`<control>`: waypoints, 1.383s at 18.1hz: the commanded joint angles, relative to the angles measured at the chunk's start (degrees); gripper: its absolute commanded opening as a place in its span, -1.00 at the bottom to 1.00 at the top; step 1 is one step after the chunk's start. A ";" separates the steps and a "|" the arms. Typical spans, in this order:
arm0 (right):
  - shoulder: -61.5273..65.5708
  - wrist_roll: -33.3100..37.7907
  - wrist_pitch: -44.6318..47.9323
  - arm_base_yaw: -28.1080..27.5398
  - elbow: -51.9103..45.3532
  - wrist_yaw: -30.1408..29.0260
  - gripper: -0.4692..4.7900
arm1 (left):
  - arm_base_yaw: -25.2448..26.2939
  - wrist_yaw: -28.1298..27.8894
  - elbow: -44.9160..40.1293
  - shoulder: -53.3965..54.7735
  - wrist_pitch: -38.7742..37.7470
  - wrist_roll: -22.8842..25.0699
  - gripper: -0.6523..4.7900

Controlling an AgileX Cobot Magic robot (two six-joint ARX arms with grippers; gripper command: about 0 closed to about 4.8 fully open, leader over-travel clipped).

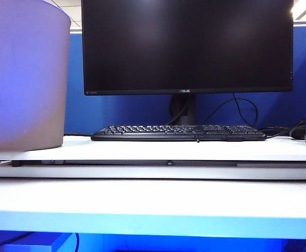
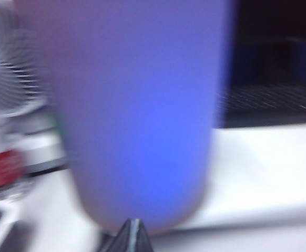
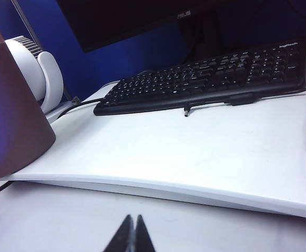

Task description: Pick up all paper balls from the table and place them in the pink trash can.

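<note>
White table point(image 1: 153, 197) surface is stretching across the foreground, with its thin raised platform board point(image 1: 158, 170) lying just behind. Both grippers are sitting low near the front edge: the left gripper point(image 2: 133, 231) is pointing at the pink trash can point(image 2: 142, 105), its fingertips slightly apart, and the right gripper point(image 3: 131, 231) is closed and empty. On the board, the bin is standing at the left, while a black keyboard point(image 1: 178, 132) is lying farther back before a dark monitor point(image 1: 187, 46). No paper balls are showing.
</note>
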 commanded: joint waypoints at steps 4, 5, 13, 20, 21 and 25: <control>-0.09 0.22 0.57 -0.04 -0.26 -0.09 -0.82 | 5.68 0.24 0.00 -1.44 -2.75 -3.04 -0.78; -0.09 0.20 0.57 -0.04 -0.26 -0.09 -0.82 | 5.79 0.17 0.00 -1.44 -2.75 -3.04 -0.78; -0.09 0.20 0.57 -0.04 -0.26 -0.11 -0.82 | 5.92 0.33 0.02 -1.44 -4.66 -3.72 -0.78; -0.09 0.20 0.57 -0.04 -0.26 -0.09 -0.82 | 5.90 0.35 0.02 -1.44 -4.79 -4.46 -0.78; -0.09 0.22 0.57 -0.04 -0.26 -0.09 -0.82 | 5.90 0.35 0.02 -1.44 -4.79 -4.61 -0.78; -0.09 0.20 0.57 -0.04 -0.26 -0.09 -0.82 | 5.90 0.33 0.02 -1.44 -4.55 -4.70 -0.78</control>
